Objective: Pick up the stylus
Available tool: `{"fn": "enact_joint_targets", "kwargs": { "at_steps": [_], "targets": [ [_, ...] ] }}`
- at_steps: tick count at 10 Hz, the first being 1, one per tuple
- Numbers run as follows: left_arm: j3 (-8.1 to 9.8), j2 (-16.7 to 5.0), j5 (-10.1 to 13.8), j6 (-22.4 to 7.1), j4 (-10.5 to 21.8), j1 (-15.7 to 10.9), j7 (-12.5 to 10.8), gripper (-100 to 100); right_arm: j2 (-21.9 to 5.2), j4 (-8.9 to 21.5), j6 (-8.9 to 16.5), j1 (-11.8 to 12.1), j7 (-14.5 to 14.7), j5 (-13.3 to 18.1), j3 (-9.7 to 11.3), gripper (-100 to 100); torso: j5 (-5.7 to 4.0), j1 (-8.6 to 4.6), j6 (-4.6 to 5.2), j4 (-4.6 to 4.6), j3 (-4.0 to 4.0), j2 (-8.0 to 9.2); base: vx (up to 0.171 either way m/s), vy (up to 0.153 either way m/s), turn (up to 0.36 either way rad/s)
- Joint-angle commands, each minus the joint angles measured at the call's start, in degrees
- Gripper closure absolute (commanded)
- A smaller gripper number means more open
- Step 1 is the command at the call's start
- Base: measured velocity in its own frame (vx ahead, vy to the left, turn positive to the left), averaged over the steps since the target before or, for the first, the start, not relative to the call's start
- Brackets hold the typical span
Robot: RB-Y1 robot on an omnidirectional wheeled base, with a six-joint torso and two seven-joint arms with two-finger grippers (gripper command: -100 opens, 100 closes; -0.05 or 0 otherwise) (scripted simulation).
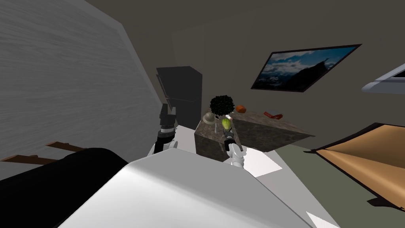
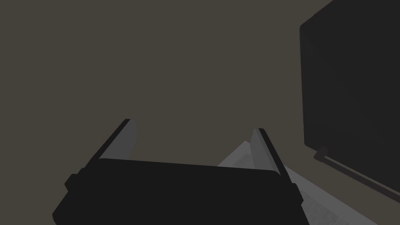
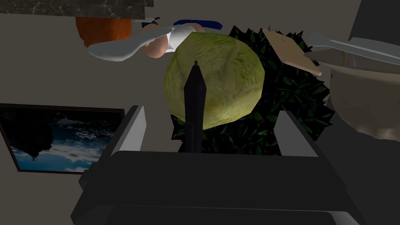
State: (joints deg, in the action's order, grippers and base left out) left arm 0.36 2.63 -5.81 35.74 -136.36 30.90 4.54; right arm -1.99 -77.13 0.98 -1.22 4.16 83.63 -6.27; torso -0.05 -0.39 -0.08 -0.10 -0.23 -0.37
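Stylus (image 3: 194,113): slim, dark, near-black, matte barrel tapering to a fine point. Sits midway between the fingers of the right hand (image 3: 211,111), touching neither, base hidden behind the hand's dark body, tip aimed at a green, cabbage-like ball (image 3: 226,86) just beyond. Cannot tell whether resting on the tabletop. Right hand's fingers well apart, nothing clamped.

Step in hand, by judgement: pre-grasp, straddling the stylus. Next move calls for closing squarely on the barrel, then lifting straight away. Thin and smooth, so likely to roll or slip if pinched off-centre; ball and dark leafy plant (image 3: 297,105) crowd the tip.

In the head view, right arm at centre frame, at the near corner of the mottled stone tabletop (image 1: 269,126). Left hand (image 2: 193,125) idle, left of centre, fingers spread, empty.
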Motion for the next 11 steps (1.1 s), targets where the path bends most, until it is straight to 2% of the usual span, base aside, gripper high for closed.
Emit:
{"fn": "enact_joint_targets", "kwargs": {
  "at_steps": [1, 2, 3, 5, 7, 8, 9, 10, 11],
  "targets": [
    [0.0, 0.0, 0.0, 0.0, 0.0, 0.0, 0.0, 0, -1.2, 0.1, 2.9, -0.6, -2.9, 2.9, 2.9, -100, 0.0, 0.0, 0.0, 0.0, 0.0, 0.0, -0.004, -0.078, -0.056],
    [0.01, 0.0, 0.0, 0.0, 0.0, 0.0, 0.0, 0, -1.2, 0.1, 4.3, -0.6, -4.2, 4.2, 4.3, -100, -0.05, -0.28, 0.01, 0.0, 0.01, 0.01, -0.007, -0.094, -0.009],
    [0.01, 0.0, 0.0, 0.0, 0.0, 0.0, 0.0, 0, -1.4, 0.1, 7.4, -0.6, -3.3, -1.0, 6.9, -100, -0.08, -0.39, 0.01, 0.0, 0.01, 0.03, -0.009, -0.054, 0.009],
    [0.0, 0.0, 0.0, 0.0, 0.0, 0.0, 0.0, 0, -1.2, 0.1, 7.4, -0.6, -6.1, 1.9, 6.9, -100, -0.03, -0.1, 0.0, 0.0, 0.01, 0.02, -0.003, -0.003, 0.001],
    [0.0, 0.0, 0.0, 0.0, 0.0, 0.0, 0.0, 0, -1.2, 0.1, 7.4, -0.6, -6.2, 4.2, 6.9, -100, 0.0, 0.02, 0.0, 0.0, 0.0, 0.0, 0.001, 0.01, -0.002],
    [0.0, 0.0, 0.0, 0.0, 0.0, 0.0, 0.0, 0, -2.1, 0.3, 10.3, -1.2, -9.0, 6.4, 9.7, -100, 0.0, 0.01, 0.0, 0.0, 0.0, 0.0, -0.002, -0.078, -0.051],
    [0.01, 0.0, 0.0, 0.0, 0.0, 0.0, 0.0, 0, -2.1, 0.3, 11.4, -1.2, -9.3, 6.9, 11.0, -100, -0.05, -0.27, 0.01, 0.0, 0.0, 0.0, -0.016, -0.11, -0.013],
    [0.01, 0.0, 0.0, 0.0, 0.0, 0.0, 0.0, 0, -2.1, 0.3, 13.0, -1.2, -10.8, 8.4, 12.8, -100, -0.09, -0.4, 0.01, 0.01, 0.02, 0.05, -0.012, -0.057, 0.011],
    [0.01, 0.0, 0.0, 0.0, 0.0, 0.0, 0.0, 0, -2.1, 0.3, 13.9, -1.2, -11.9, 8.4, 13.0, -100, -0.07, -0.26, 0.0, 0.01, 0.03, 0.05, -0.001, -0.007, 0.002]
  ]
}}
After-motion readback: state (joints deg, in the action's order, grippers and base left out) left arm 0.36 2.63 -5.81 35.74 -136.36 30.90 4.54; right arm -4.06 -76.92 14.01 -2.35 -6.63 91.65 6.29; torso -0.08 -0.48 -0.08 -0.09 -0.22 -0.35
